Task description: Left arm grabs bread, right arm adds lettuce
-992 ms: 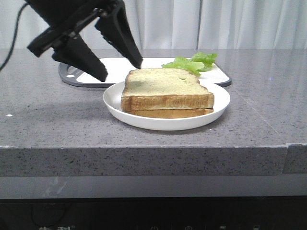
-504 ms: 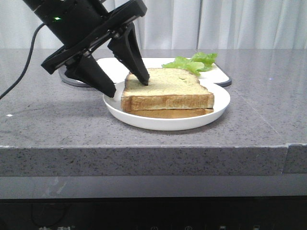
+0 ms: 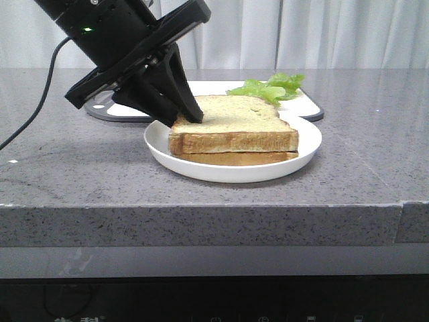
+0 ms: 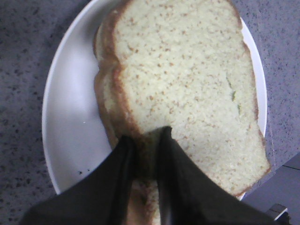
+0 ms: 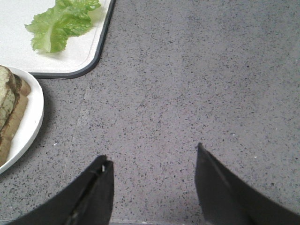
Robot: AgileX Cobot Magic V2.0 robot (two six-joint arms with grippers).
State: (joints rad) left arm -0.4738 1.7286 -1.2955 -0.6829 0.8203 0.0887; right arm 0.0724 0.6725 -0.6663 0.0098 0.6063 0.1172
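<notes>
The bread [image 3: 234, 124] is the thick top slice of a two-slice stack on a white plate [image 3: 303, 149]. My left gripper [image 3: 191, 115] is shut on its left crust edge. In the left wrist view the black fingers [image 4: 176, 164] pinch the brown crust of the bread [image 4: 187, 79], one finger on its pale top face. A thinner slice [image 3: 234, 159] lies underneath. The lettuce [image 3: 268, 87] rests on a white cutting board [image 3: 305, 106] behind the plate. My right gripper [image 5: 152, 157] hangs open over bare counter, apart from the lettuce [image 5: 61, 23]; the front view does not show it.
The grey speckled counter ends in a front edge [image 3: 201, 208] close below the plate. The cutting board [image 5: 14, 56] has a dark rim, and the plate's rim [image 5: 30, 122] lies just beside it. A black cable [image 3: 33, 114] trails off the left arm.
My left gripper came down from above the cutting board with its jaws wide apart, then shut on the top slice's left edge. The bread, plate and lettuce have not moved.
</notes>
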